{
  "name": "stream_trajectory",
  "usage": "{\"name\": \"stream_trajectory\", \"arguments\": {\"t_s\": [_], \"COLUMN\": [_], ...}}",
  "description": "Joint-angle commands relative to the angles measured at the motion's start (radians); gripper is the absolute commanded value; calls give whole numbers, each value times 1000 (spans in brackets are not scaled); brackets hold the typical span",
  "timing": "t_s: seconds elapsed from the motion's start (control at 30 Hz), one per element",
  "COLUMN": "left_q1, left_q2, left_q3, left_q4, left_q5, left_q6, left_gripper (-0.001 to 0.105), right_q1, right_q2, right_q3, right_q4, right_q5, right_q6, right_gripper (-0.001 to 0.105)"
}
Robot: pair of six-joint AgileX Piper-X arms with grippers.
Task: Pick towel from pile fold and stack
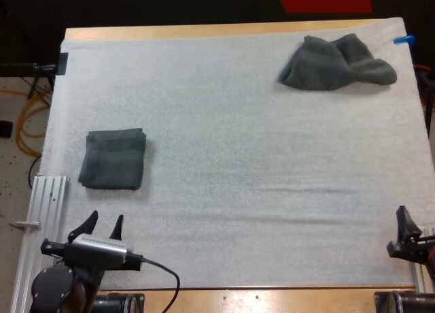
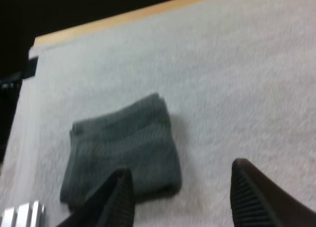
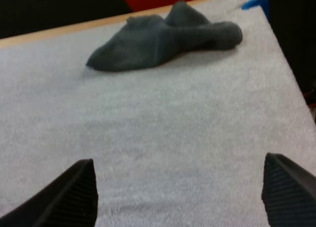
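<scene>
A folded dark grey-green towel lies flat on the white mat at the left. A crumpled towel sits at the far right of the mat. My left gripper hovers open at the near left, just short of the folded towel, with nothing between its fingers. My right gripper stands open at the near right edge, far from the crumpled towel; its fingers are wide apart over bare mat.
A ribbed metal rail runs along the mat's near left edge. The white mat spreads wide and bare between the two towels. The wooden table edge bounds the far side.
</scene>
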State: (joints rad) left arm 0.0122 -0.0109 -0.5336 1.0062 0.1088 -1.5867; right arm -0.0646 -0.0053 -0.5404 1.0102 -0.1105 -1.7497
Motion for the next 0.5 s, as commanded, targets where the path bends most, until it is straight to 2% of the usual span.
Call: {"name": "stream_trajectory", "arguments": {"t_s": [0.0, 0.23, 0.4, 0.47], "left_q1": [-1, -1, -1, -5], "left_q2": [-79, 95, 245, 296], "left_q3": [-33, -186, -286, -314], "left_q4": [-25, -25, -25, -25], "left_q5": [10, 77, 123, 167], "left_q6": [-9, -5, -4, -4], "left_gripper": [43, 43, 43, 43], "right_q1": [0, 0, 0, 0], "right_q2": [8, 127, 235, 276], "right_q3": [-33, -158, -252, -283], "right_q4": [7, 8, 18, 18], "right_q5": [-6, -15, -93, -127], "right_q6": [-11, -66, -89, -89], "right_gripper": [67, 67, 67, 67]}}
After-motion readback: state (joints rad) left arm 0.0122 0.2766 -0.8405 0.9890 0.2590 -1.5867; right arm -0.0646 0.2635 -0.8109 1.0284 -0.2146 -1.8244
